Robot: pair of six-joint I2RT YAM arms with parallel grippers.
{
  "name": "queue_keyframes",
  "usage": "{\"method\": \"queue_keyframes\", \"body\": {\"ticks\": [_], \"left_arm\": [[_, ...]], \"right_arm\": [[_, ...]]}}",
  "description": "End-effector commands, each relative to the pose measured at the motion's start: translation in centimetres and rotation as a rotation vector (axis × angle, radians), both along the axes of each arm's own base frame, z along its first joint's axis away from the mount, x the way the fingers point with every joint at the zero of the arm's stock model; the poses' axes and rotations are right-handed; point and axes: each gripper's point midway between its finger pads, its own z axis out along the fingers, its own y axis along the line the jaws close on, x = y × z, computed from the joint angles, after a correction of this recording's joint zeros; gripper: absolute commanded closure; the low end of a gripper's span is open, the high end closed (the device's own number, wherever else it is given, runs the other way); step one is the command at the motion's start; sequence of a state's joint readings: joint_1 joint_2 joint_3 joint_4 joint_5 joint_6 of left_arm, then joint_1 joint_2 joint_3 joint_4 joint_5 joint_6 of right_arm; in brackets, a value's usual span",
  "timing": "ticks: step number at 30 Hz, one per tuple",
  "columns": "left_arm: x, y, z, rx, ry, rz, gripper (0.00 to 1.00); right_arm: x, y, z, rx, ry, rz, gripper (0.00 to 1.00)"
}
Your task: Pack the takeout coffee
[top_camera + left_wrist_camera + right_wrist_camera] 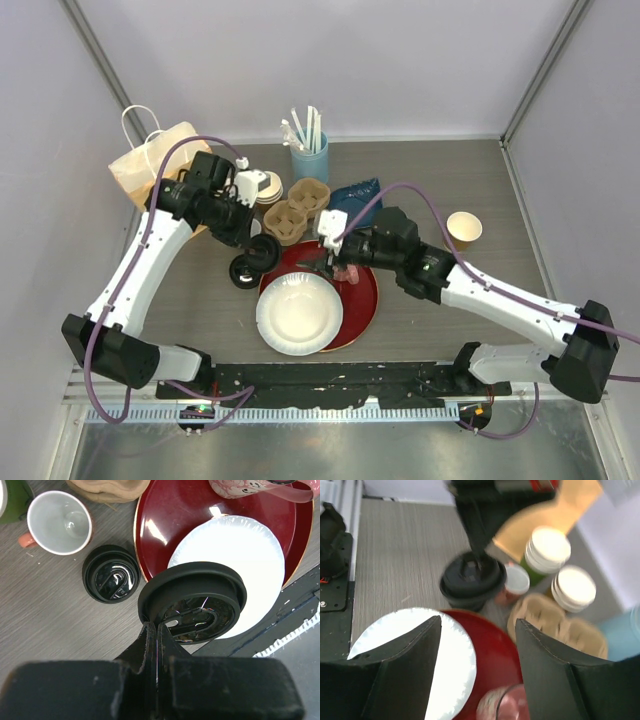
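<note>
My left gripper [158, 627] is shut on the rim of a loose black cup [192, 602] lid and holds it above the table beside the red plate's left edge. In the top view the gripper [258, 244] and held lid [264, 252] are left of the plate. A second loose black lid lies on the table just beside it and also shows in the top view [243, 272]. My right gripper [478, 622] is open and empty over the pink mug [515, 705] on the red plate; it also shows in the top view [335, 262].
A red plate [362, 300] carries a white paper plate [298, 313]. A moulded cup carrier [298, 210], stacked cream-rimmed cups [266, 186], a white mug [60, 516], a paper bag [150, 165], a blue straw holder [310, 158], a blue pouch [355, 195] and a lidless kraft cup [463, 230] lie behind.
</note>
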State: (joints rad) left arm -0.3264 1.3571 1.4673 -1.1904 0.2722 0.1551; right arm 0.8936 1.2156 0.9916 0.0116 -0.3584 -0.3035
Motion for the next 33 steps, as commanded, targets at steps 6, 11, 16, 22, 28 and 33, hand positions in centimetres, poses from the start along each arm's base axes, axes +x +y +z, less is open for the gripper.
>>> {"method": "queue_keyframes", "body": {"ticks": [6, 11, 16, 22, 28, 33], "left_arm": [[1.3, -1.2, 1.5, -0.158, 0.019, 0.242, 1.0], [2.0, -1.7, 1.7, -0.212, 0.066, 0.364, 1.0], [2.4, -1.8, 2.3, -0.264, 0.11, 0.49, 1.0], [3.2, -1.7, 3.0, -0.302, 0.12, 0.551, 1.0], [3.4, -1.7, 3.2, -0.327, 0.131, 0.565, 1.0], [3.6, -1.9, 3.6, -0.34, 0.13, 0.566, 1.0]], "right_arm": [[-0.5, 3.8, 7.3, 0.297, -0.268, -0.195, 0.47], [-0.9, 5.7, 4.0, 0.224, -0.294, -0.235, 0.43], [-0.6, 7.0, 3.6, 0.142, -0.35, -0.243, 0.43], [0.5, 8.5, 2.0, 0.019, -0.367, -0.249, 0.47], [1.1, 9.3, 1.0, -0.033, -0.368, -0.259, 0.47], [1.4, 10.4, -0.3, -0.069, -0.364, -0.246, 0.46]]}}
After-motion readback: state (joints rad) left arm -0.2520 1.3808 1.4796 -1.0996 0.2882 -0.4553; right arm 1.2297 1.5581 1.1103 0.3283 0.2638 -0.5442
